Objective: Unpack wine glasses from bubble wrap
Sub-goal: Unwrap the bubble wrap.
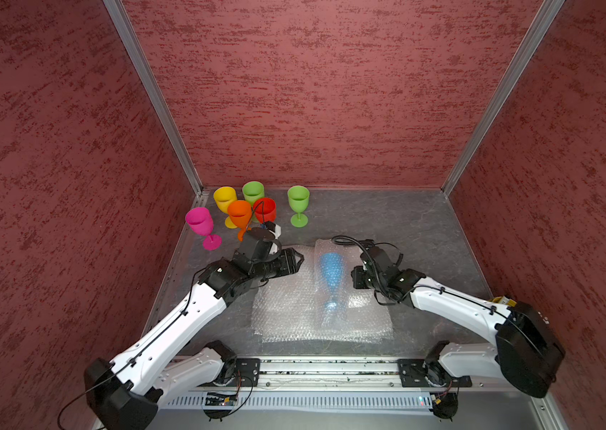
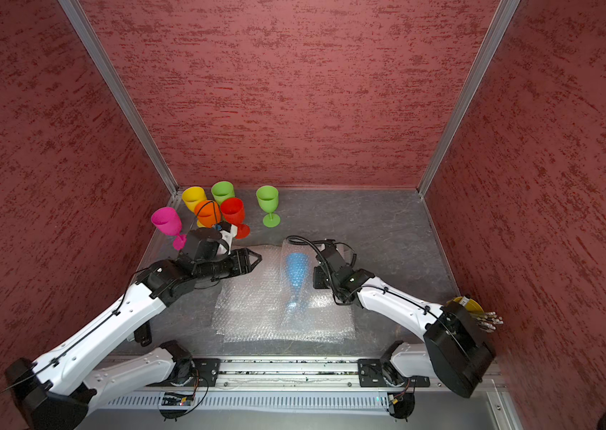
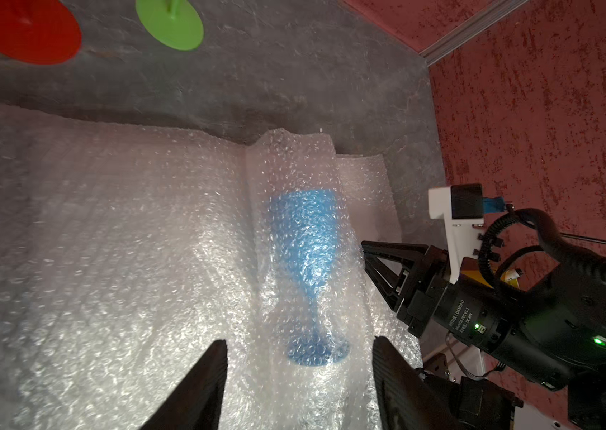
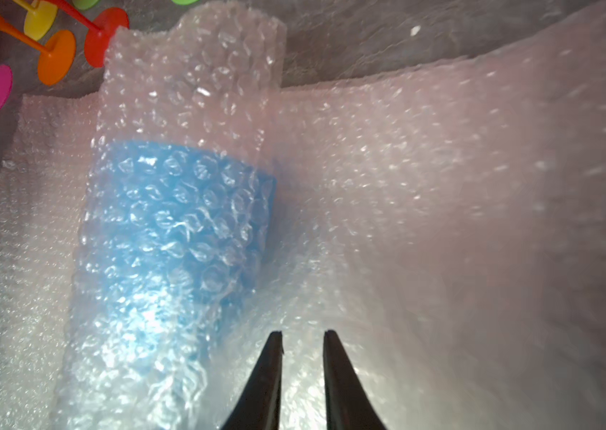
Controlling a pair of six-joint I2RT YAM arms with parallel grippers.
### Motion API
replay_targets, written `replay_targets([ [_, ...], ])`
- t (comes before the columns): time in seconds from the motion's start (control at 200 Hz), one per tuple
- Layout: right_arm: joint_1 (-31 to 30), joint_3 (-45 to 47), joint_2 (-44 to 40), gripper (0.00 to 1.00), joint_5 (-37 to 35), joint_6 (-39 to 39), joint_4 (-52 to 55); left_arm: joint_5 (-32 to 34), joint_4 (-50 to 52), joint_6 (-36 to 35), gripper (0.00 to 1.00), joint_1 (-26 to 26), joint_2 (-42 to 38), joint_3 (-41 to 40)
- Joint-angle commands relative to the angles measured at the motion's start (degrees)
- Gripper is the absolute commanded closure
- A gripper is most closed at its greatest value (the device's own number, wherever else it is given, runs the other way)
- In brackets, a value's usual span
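1 glass left, I judge: the blue goblet (image 1: 330, 271) lies on the bench (image 1: 406, 223), rolled in bubble wrap (image 1: 286, 312). Your left hand (image 1: 300, 259) is open beside it. Your right hand (image 4: 303, 335) is nearly closed, and I cannot tell whether it is gripping the wrap. Next, pinch a loose edge and unroll.

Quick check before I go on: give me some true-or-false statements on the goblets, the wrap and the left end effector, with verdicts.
1. The blue goblet lies inside a bubble wrap roll. True.
2. The left end effector is shut on the wrap. False: its jaws stand open.
3. Six goblets stand unwrapped: pink, yellow, orange, red, two green. True.
4. The wrapped goblet's foot points at the back wall. False: its bowl faces the back wall.
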State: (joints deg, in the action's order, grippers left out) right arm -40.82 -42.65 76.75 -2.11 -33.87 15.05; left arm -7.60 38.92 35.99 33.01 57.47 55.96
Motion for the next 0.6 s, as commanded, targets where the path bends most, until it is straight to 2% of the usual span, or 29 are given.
replay_targets([
  [0.0, -2.0, -4.4, 1.4, 0.77, 6.1, -0.9, -5.8, 3.2, 6.0, -4.1, 0.36, -1.5, -1.1, 0.7],
  [0.266, -9.2, -12.0, 6.2, 0.75, 7.9, -3.1, -9.0, 6.0, 8.2, -4.7, 0.37, -2.2, -5.0, 3.7],
  [0.341, -10.7, -14.8, 11.5, 0.73, 8.8, -3.4, -10.4, 8.3, 9.6, -4.9, 0.36, -2.3, -5.6, 5.1],
  [0.476, -13.4, -21.2, 21.6, 0.63, 12.8, -6.3, -15.8, 11.9, 10.8, -4.8, 0.36, -2.4, -6.6, 6.6],
  [0.591, -15.0, -27.8, 29.2, 0.51, 13.6, -8.1, -17.5, 12.0, 12.0, -5.0, 0.34, -3.4, -5.8, 8.6],
])
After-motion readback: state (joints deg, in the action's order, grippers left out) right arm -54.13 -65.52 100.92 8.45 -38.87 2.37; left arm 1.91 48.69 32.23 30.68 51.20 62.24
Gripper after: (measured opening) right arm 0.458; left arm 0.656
